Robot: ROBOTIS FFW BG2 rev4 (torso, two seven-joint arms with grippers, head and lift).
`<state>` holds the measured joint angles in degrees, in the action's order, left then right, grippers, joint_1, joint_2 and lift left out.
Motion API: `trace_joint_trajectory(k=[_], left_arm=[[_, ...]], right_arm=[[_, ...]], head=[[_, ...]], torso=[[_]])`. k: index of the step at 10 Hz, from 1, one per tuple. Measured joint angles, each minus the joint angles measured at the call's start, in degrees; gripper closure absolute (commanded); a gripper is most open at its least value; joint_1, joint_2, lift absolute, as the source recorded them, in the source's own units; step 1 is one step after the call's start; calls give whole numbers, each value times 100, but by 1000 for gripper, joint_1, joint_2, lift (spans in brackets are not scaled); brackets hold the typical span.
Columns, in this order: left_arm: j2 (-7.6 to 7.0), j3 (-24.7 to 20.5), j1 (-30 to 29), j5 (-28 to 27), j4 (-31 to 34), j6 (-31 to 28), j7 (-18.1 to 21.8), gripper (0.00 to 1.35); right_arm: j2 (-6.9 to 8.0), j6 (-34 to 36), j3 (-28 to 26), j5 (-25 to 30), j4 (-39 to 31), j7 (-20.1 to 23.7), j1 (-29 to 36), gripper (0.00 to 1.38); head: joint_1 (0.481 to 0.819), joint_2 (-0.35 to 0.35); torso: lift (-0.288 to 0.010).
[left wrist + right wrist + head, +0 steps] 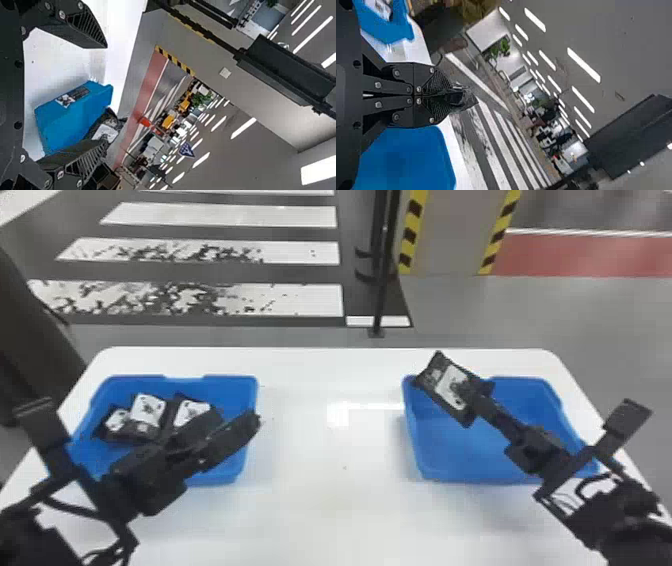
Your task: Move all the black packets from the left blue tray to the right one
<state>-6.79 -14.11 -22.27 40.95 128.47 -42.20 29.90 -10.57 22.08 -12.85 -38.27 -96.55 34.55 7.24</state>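
A: Three black packets (145,412) visible in the left blue tray (227,380), by my count. More beneath? Can't tell.

B: Lying how?

A: Bunched close together towards the far side, white labels up. Nearest the middle of the bench (330,475), one partly hidden behind the left claw (234,424).

B: State of that claw?

A: Spread wide. Poised over the left tray, towards its inner side, beside the bunch. Touching a packet or just clear of it: can't tell from the head view. In the left wrist view, fingers (85,25) well apart, with the right tray farther off beyond them.

B: And the right claw (481,396)?

A: Pinching one black packet (445,382) by an end. Tips pressed close on it in the right wrist view, dark wrapping jutting out past them.

B: Whereabouts of that packet?

A: Above the right blue tray (525,381), at the far inner corner. Tilted, labelled face towards the head camera, outer end reaching past the rim. Rim contact unclear. Plain blue floor below, in the tray.

B: Surroundings?

A: White bench, rounded far corners, a tray near each side with a broad gap between. Beyond, grey floor (540,310) with white stripes (215,215), a slim black pole (382,280), a pillar (447,230) edged in yellow and black, and a red floor band (595,255).
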Motion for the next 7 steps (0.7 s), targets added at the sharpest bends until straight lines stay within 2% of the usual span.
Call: trace_joint_trajectory(k=[2,4,5,6,7], left_arm=[[32,-196,-119,6,12,203,54,114],[46,-362,-184,7,13,284,70,117],[53,-413,-200,7,13,285,76,119],[55,-434,-202,8,14,277,77,119],[56,-438,-196,8,14,271,77,119]], right_arm=[[-155,105,-372,582,448,-171,-408,1276],[-205,429,-614,1125,469,-470,-511,1196],[-207,638,-656,1263,324,-660,-424,757],[-193,759,-667,1340,74,-899,-249,251],[-180,785,-674,1464,-307,-1192,-21,35]], head=[[695,-147],[695,-168],[695,-176],[695,-181],[695,-191]], torso=[[-140],[-140],[-140],[-140],[-140]])
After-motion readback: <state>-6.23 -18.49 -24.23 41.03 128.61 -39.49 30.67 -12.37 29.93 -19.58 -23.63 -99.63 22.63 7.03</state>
